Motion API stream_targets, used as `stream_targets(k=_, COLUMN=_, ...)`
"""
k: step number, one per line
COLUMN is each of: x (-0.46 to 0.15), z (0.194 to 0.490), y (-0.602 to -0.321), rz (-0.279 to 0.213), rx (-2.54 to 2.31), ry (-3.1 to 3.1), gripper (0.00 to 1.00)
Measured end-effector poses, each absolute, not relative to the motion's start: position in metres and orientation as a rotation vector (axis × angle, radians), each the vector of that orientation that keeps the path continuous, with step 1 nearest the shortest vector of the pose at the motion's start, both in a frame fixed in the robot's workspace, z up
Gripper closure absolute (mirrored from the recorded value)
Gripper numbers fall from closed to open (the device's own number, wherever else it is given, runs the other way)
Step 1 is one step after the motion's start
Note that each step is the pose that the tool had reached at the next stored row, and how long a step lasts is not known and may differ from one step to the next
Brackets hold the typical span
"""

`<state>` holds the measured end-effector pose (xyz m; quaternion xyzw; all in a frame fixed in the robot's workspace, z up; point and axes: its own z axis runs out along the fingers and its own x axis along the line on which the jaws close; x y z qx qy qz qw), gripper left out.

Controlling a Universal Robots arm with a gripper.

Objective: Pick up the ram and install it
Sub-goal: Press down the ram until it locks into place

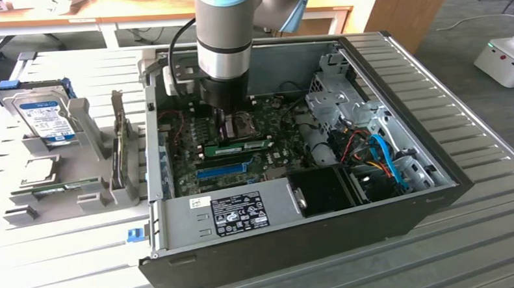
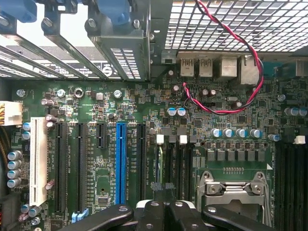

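Fingers [image 2: 166,216] are sitting closed above the motherboard [image 2: 144,110]; can't tell whether they're gripping anything. One ram [image 1: 237,147] is lying seated in its slot by the CPU socket [image 2: 234,190]. Risk: misalignment jamming the slot latches.

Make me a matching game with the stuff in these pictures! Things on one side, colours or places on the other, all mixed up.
Things:
1. hard drive
2. long slot
3. twisted wire
4. ram stick with white label

Colours or places:
A. blue, on the motherboard between black slots
B. inside the computer case, near the arm
C. upright in the grey rack outside the case
D. red and black

Pairs: 1-C, 2-A, 3-D, 4-B.
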<state>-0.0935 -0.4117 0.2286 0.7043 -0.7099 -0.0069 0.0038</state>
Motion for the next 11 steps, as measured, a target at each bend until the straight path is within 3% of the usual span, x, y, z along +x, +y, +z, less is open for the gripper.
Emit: stream_targets(k=11, x=-0.0935, z=0.2273, y=-0.4117, rz=-0.022, rx=2.207, ry=-2.225, gripper=0.89)
